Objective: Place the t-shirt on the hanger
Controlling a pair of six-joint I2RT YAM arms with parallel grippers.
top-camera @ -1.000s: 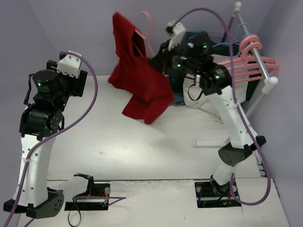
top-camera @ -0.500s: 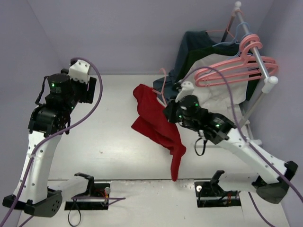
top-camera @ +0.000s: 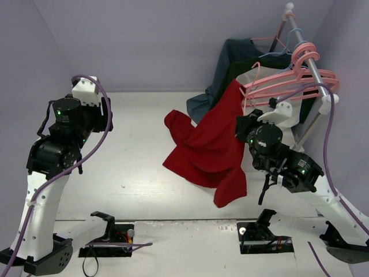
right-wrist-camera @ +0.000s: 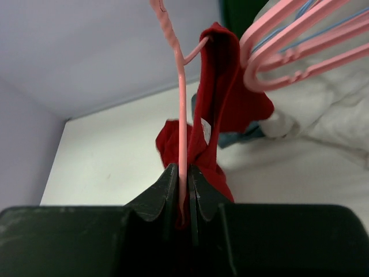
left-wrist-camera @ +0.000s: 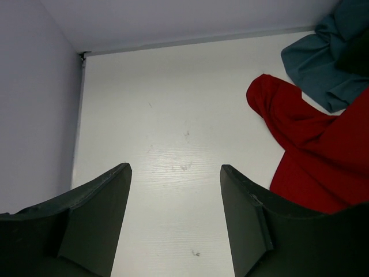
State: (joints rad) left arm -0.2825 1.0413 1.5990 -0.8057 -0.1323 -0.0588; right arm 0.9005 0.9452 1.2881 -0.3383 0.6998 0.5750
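The right fingers (right-wrist-camera: 157,202) pinch shut on the pink hanger (right-wrist-camera: 181,109), holding the red t-shirt (top-camera: 210,147) draped on it beside the rack (top-camera: 314,66), likely for hanging. The left fingers (left-wrist-camera: 95,216) hover wide open, empty, above the tabletop (top-camera: 138,161).

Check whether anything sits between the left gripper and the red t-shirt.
Nothing visible does. Only white tabletop lies between the open left gripper and the deep-red cloth t-shirt, off to its right. The right gripper clamps the slim salmon-pink hanger.
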